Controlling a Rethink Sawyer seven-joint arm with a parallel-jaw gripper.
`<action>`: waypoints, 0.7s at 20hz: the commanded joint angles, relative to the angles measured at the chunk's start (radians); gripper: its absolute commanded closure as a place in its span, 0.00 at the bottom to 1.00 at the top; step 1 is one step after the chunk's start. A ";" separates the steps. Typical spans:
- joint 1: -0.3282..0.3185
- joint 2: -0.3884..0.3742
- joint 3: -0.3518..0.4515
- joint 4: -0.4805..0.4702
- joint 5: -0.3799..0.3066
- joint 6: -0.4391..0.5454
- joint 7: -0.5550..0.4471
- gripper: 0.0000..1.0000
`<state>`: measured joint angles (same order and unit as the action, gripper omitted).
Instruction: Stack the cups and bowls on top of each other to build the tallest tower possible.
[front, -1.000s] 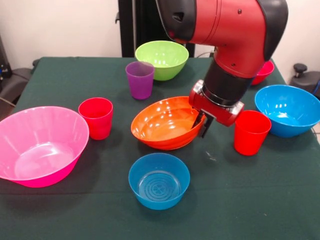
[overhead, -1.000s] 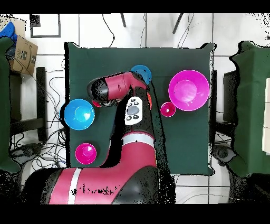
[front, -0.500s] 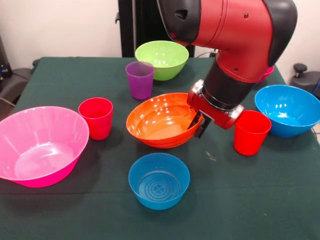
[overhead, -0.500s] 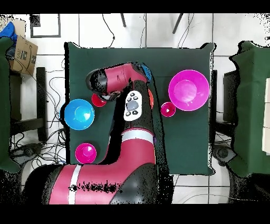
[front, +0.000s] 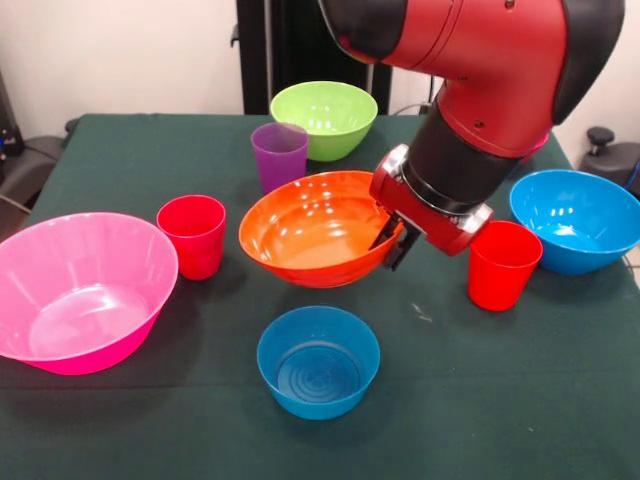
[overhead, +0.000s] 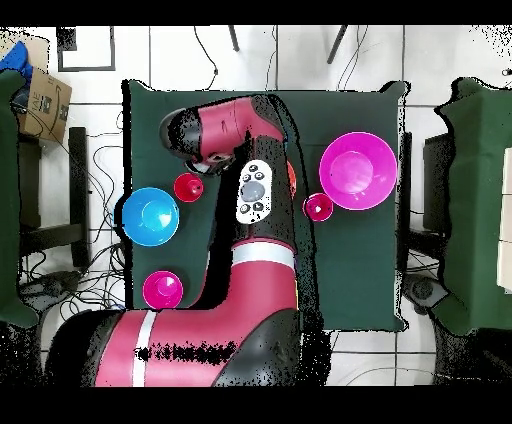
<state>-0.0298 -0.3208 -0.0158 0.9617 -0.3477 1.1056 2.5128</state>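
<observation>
At the table's near edge in the front view sits a small blue bowl (front: 318, 361), upright and empty, with the big pink bowl (front: 78, 290) off to its left. Just beyond and above it hangs the orange bowl (front: 318, 228), tilted with its mouth toward the camera and seemingly clear of the cloth. The gripper (front: 392, 236) is clamped on the orange bowl's right rim, one finger inside the wall and one outside.

The relation that matters: the small blue bowl lies nearer the camera than the jaws and slightly left of them, almost under the orange bowl's front lip. My guess is the orange bowl goes onto it next, which calls for a short shift toward the camera and a levelling before lowering.

A red cup (front: 194, 235) stands left of the orange bowl, another red cup (front: 502, 263) right of the gripper. Farther back are the purple cup (front: 279, 157), the large blue bowl (front: 577, 219) at right, and the green bowl (front: 324, 118); a magenta bowl (overhead: 163, 290) shows clearly only overhead.

Count: three cups and six bowls visible; no tower stands yet.
</observation>
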 joint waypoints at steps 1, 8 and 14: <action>-0.017 0.005 0.067 -0.142 -0.057 0.136 -0.270 1.00; -0.007 0.053 0.069 -0.224 -0.057 0.152 -0.246 1.00; 0.002 0.082 0.063 -0.275 -0.053 0.157 -0.223 1.00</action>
<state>-0.0328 -0.2638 -0.0157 0.7575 -0.3510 1.1697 2.5128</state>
